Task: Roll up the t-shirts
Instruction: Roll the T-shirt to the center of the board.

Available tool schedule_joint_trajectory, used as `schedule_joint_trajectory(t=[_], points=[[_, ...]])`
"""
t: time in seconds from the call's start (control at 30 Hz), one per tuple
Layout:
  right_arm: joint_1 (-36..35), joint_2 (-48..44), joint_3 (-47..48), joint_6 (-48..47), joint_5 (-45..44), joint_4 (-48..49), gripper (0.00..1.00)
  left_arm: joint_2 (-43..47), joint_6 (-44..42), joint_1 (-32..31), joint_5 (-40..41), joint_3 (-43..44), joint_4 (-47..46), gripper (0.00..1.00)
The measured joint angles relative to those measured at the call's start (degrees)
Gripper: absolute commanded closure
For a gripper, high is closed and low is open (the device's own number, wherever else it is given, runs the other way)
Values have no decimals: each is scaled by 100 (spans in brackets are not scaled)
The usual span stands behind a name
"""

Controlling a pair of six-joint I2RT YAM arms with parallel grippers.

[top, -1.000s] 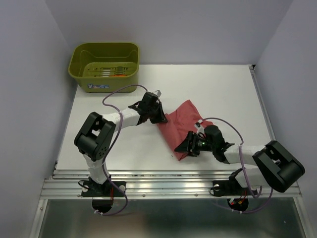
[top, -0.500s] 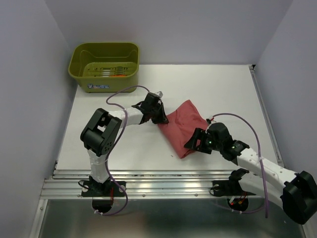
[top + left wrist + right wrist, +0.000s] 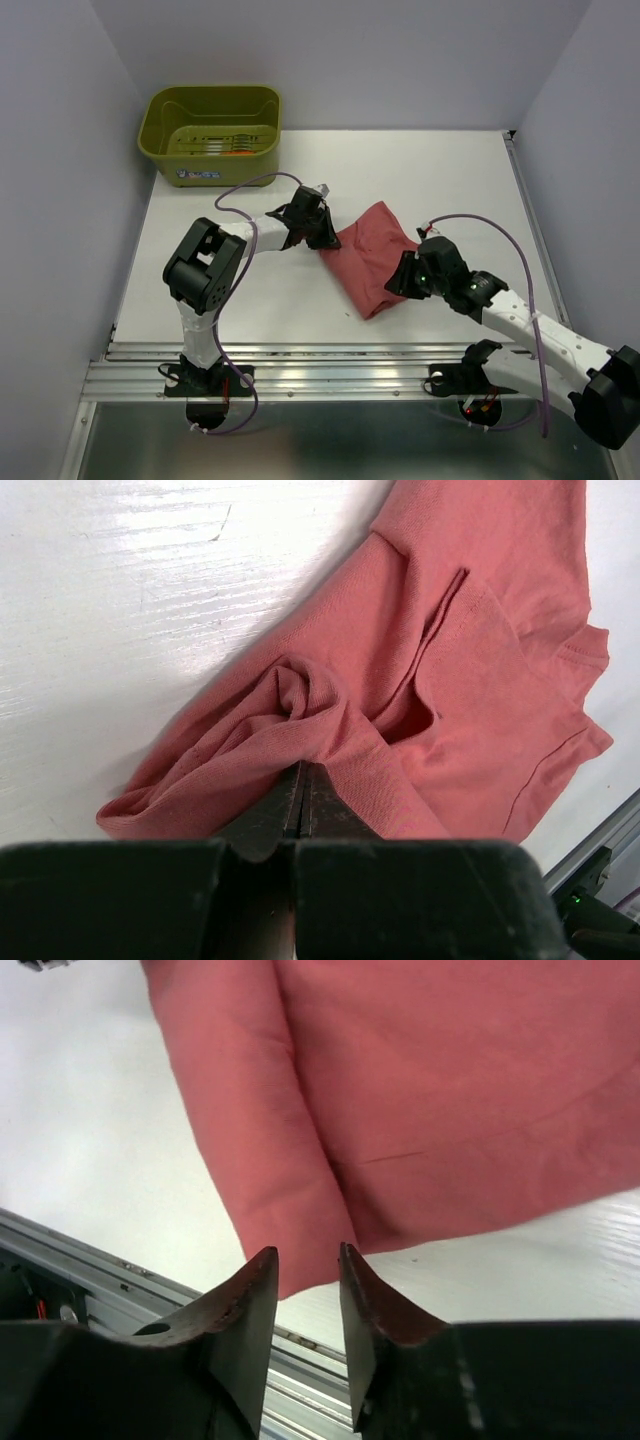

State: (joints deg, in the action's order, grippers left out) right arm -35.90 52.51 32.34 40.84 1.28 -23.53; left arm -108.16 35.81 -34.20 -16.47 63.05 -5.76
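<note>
My left arm reaches out low over the table (image 3: 450, 170) from the near left corner, elbow folded and forearm running right toward the middle. The left gripper (image 3: 318, 229) is closed tight on a bunched fold at the left edge of the rose-red t-shirt (image 3: 368, 258).

My right arm stretches in from the near right corner, forearm slanting left. The right gripper (image 3: 401, 276) hangs over the shirt's right side with its jaws a little apart and nothing between them.

The shirt lies crumpled around the table's middle, slightly right of centre. Its lowest corner points at the near edge, and it sits between my two grippers.

The left wrist view shows what the overhead one cannot: the cloth puckers into a swirl just ahead of the left gripper (image 3: 302, 780), and the t-shirt (image 3: 470, 670) has stitched hems. The right wrist view shows the right gripper (image 3: 308, 1254) above a folded edge of the t-shirt (image 3: 430, 1090), with bare table just beside it.

An olive-green tub (image 3: 160, 135) stands at the far left corner.
</note>
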Motion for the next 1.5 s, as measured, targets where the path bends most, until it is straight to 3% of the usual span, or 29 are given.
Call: schedule_joint_trajectory(t=[0.03,0.1,0.17,0.23,0.37,0.53,0.9,1.07,1.33,1.5], points=[[-59,131,94,-33,-52,24,59,0,-2,0,-2,0,0,100],[-162,352,212,-105,-96,74,32,0,-2,0,-4,0,-2,100],[-249,640,308,-190,-101,151,13,0,-4,0,-7,0,-2,100],[-284,935,348,-264,-57,232,4,0,-7,0,-9,0,-2,100],[-289,1207,295,-313,190,417,2,0,-17,0,-15,0,-2,100],[-286,1261,157,-308,660,782,16,0,-48,0,-26,0,-2,100],[-289,1565,-278,-136,1309,1506,16,0,-63,0,-31,0,-2,100],[-289,1572,-380,-13,1401,1705,33,0,-70,0,-31,0,-2,100],[-289,1674,-704,323,1698,2225,51,0,-72,0,-33,0,-2,100],[-289,1803,-791,540,1812,2503,86,0,-81,0,-33,0,-2,100]])
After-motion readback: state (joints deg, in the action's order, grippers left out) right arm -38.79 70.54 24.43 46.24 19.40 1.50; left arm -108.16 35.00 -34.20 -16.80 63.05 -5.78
